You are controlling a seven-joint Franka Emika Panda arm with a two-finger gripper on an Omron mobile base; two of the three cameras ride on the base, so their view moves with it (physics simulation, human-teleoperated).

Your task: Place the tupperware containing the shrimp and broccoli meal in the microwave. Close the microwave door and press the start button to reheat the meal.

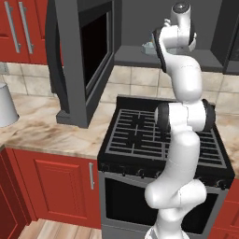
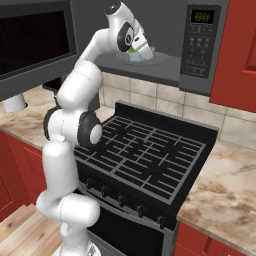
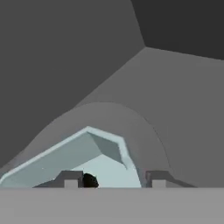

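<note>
The microwave point(image 2: 200, 47) hangs above the stove with its door point(image 1: 79, 60) swung wide open to the left. Inside, the pale blue-grey tupperware point(image 2: 136, 57) rests on the round turntable point(image 3: 131, 122). A bit of green from the shrimp and broccoli meal point(image 2: 131, 50) peeks out beside the hand. My gripper point(image 3: 113, 180) is inside the cavity, right over the tupperware point(image 3: 78, 153). Its fingertips point(image 3: 70, 179) stand apart, one on each side of the container's right wall, which they do not pinch. In the left base view the tupperware's edge point(image 1: 148, 46) peeks out beside the arm.
A black stove point(image 1: 140, 135) sits directly under the microwave, with marble counter point(image 1: 37, 130) on both sides. A white canister point(image 1: 4, 105) stands at the far left. The open door point(image 2: 35, 45) juts out over the left counter. Red cabinets point(image 2: 235, 50) flank the microwave.
</note>
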